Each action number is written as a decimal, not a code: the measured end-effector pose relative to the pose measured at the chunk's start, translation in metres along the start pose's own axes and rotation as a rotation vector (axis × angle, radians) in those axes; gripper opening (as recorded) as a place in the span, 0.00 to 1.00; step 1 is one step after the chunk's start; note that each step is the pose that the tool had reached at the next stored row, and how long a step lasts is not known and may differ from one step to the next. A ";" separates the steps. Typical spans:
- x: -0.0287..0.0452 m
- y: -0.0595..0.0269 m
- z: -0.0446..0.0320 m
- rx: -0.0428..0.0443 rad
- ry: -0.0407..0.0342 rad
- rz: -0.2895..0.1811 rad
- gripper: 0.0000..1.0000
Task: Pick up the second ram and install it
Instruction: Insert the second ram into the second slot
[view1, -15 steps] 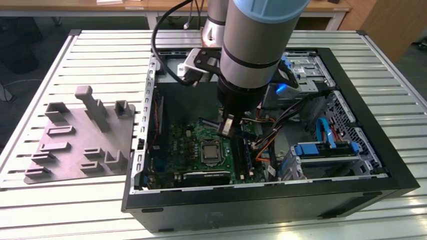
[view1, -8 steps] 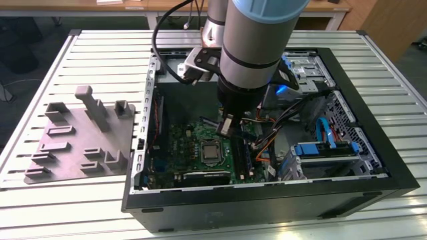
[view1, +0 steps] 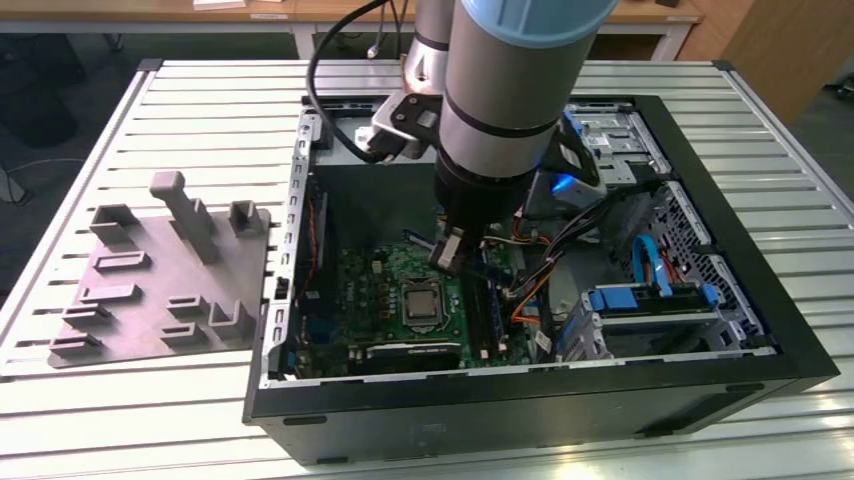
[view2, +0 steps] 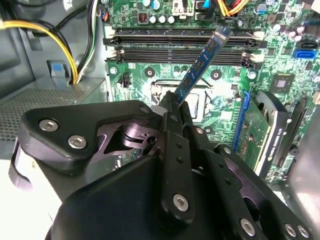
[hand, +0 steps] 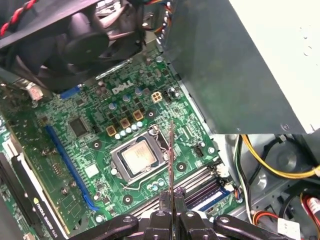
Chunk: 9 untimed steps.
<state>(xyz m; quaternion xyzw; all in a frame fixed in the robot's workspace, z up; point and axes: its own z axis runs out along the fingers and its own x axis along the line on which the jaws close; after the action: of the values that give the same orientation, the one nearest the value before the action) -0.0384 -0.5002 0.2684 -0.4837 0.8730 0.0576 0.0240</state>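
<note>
Blue, with dark marks, the second ram (view2: 200, 65) is clamped at one end between the closed fingers of the gripper (view2: 172, 107). In the second wrist view the stick rises at a slant from the fingertips. Its free end lies across the long black memory slots (view2: 150, 45) at an angle and is not seated in them. In the first wrist view the second ram (hand: 171, 155) appears edge-on as a thin line rising from the gripper (hand: 171, 197), above the green motherboard (hand: 90, 150) and just beside the CPU socket (hand: 137, 159). The memory slots (hand: 200, 185) lie near the fingertips.

In the exterior view the arm enters from twelve o'clock and reaches down into the open computer case (view1: 534, 400). The gripper (view1: 450, 258) hangs over the motherboard (view1: 367, 285), with the CPU socket (view1: 422, 305) near it at its six o'clock. A grey fixture plate (view1: 147, 300) with upright blocks lies on the slatted metal table (view1: 80, 130) at the case's nine o'clock. Blue drive-bay fittings (view1: 641, 295) sit at the motherboard's three o'clock.
</note>
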 end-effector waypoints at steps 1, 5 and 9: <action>0.0000 0.0000 0.0000 0.0012 -0.0009 0.012 0.14; 0.0000 0.0000 0.0004 0.0059 -0.0047 0.060 0.14; 0.0001 -0.0001 0.0007 0.0114 -0.0090 0.116 0.14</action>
<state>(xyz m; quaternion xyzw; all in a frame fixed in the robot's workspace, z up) -0.0384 -0.5002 0.2677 -0.4321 0.8997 0.0561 0.0273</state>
